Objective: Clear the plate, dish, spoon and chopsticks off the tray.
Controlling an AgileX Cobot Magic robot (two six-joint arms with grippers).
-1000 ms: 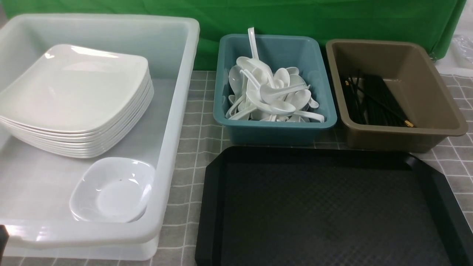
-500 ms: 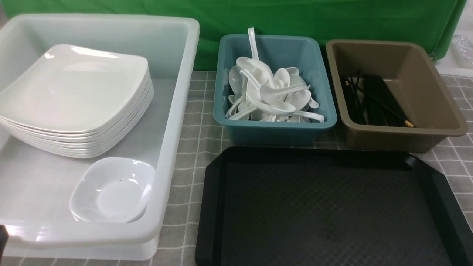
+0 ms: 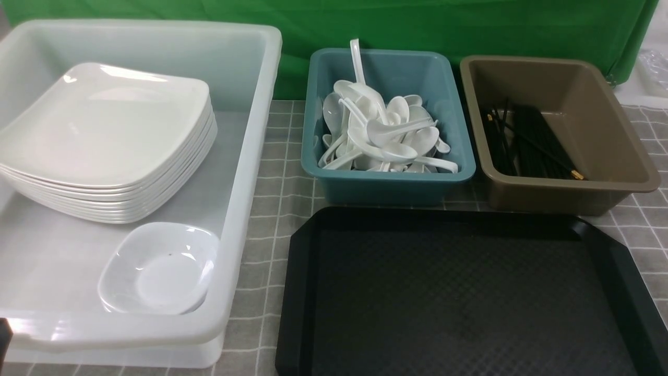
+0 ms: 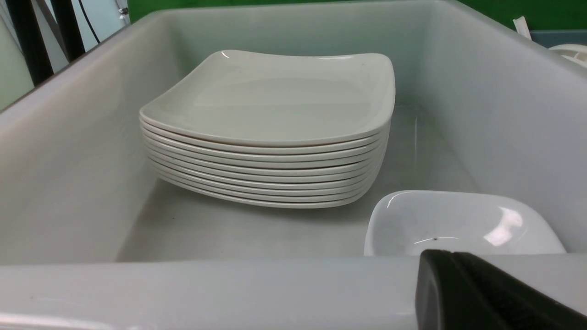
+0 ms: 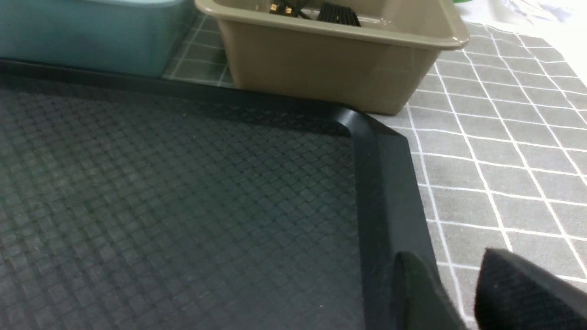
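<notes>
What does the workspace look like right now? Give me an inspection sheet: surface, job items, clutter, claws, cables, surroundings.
Surface: grey checked tablecloth.
Tray: black tray, nothing on it in the visible part.
Plates: stacked plates in the translucent white tub.
Dish: small white dish in the same tub, in front of the stack.
Spoons: pile of white soup spoons in the teal bin.
Chopsticks: black chopsticks in the brown bin.
Clutter: crumpled clear plastic at the back right corner.
Claws: left claw shut, outside the tub's near wall; right claw open, holding nothing, over the tray's rim.
Cables: nothing seen on the table.
Surroundings: green backdrop.
</notes>
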